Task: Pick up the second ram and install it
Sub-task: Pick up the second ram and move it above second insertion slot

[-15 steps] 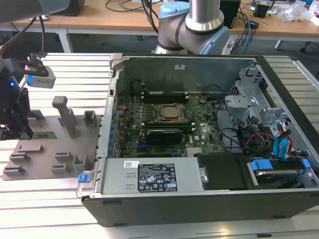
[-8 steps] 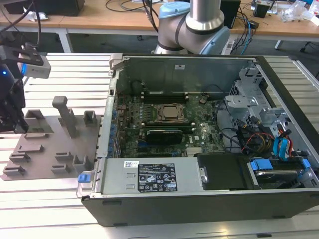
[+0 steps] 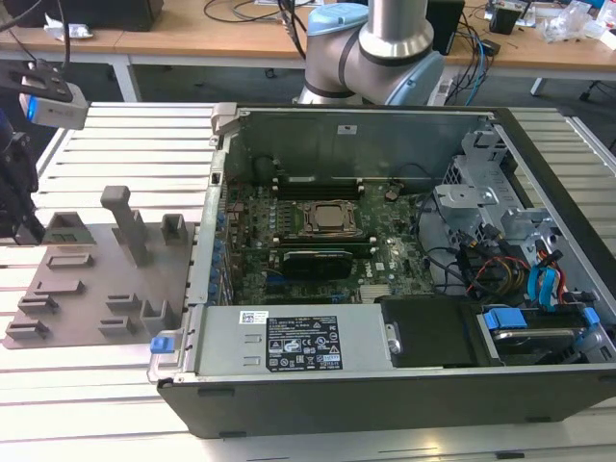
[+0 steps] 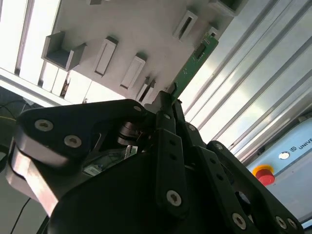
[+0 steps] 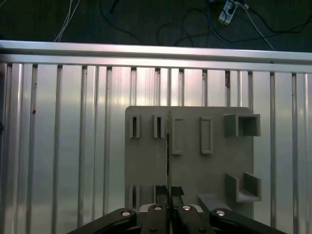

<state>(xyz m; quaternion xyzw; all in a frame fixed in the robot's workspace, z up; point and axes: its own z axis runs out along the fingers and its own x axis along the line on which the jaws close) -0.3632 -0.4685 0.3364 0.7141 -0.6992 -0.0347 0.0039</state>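
Where the memory stick (image 4: 194, 62) is: in the second wrist view it is clamped at its near end in the tool (image 4: 169, 97), and the rest of its green length juts out free above the grey holder plate (image 4: 146, 24). Whether it is quite clear of the plate's holders cannot be told.
Tool: the fingers are pressed together on the two flat faces of the stick. In the first wrist view the stick is seen edge-on as a thin straight line running out from the fingertips, so it is judged to be held square, not tilted.
Handling: the stick is judged light, thin and stiff, but fragile. The board could be cracked by bending, and the chips and contact edge could be harmed by pinching or rubbing.
Hold: the flat faces near one end, as gripped now, are judged the right place, since the long edges are left free. A slip is judged possible, because so little of the length is covered.
Holder plate: it lies on the slatted metal surface (image 3: 125, 144), toward the exterior view's left, just beside the open computer case (image 3: 385, 385).
Computer case: the main board (image 3: 385, 265) is exposed inside, with a square processor socket (image 3: 332, 219) and long black slots (image 3: 318, 183) close beside it, well apart from the stick.
Drive bay: cables (image 3: 539, 279) are bunched at the exterior view's right.
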